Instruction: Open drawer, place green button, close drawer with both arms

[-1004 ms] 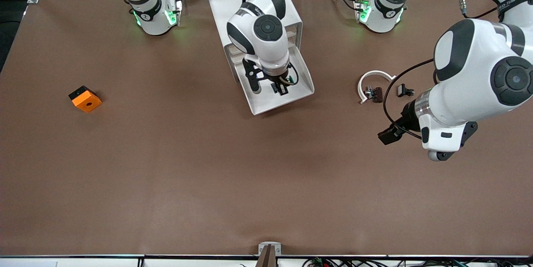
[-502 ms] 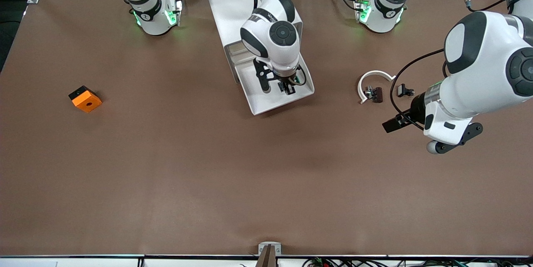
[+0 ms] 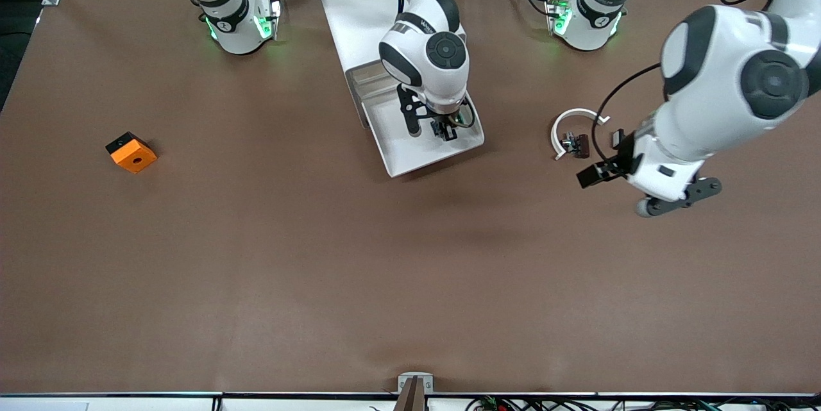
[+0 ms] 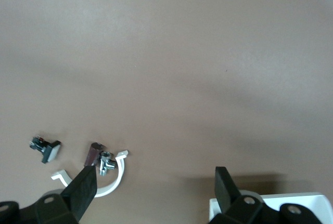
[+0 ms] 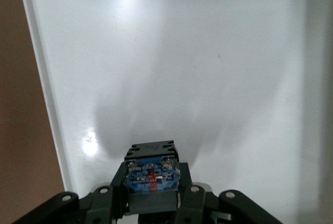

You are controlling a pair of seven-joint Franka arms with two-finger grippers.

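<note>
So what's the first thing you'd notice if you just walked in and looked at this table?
Probably the white tray-like drawer pulled out of the boxy white cabinet mid-table, with the right gripper over it, shut on a tiny black button with a bluish base. Next, the bright orange block with a black hole, alone toward the right arm's end. The open left gripper hangs over bare brown table beside a curved white piece with small dark clips.

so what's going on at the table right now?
The right gripper is over the pulled-out shallow white drawer of the boxy white cabinet, shut on the small black push-button part with a bluish base; the part is not released yet. The left gripper hangs open over the brown table, beside a curved white piece with small dark clips. An orange block with a black hole lies toward the right arm's end.
</note>
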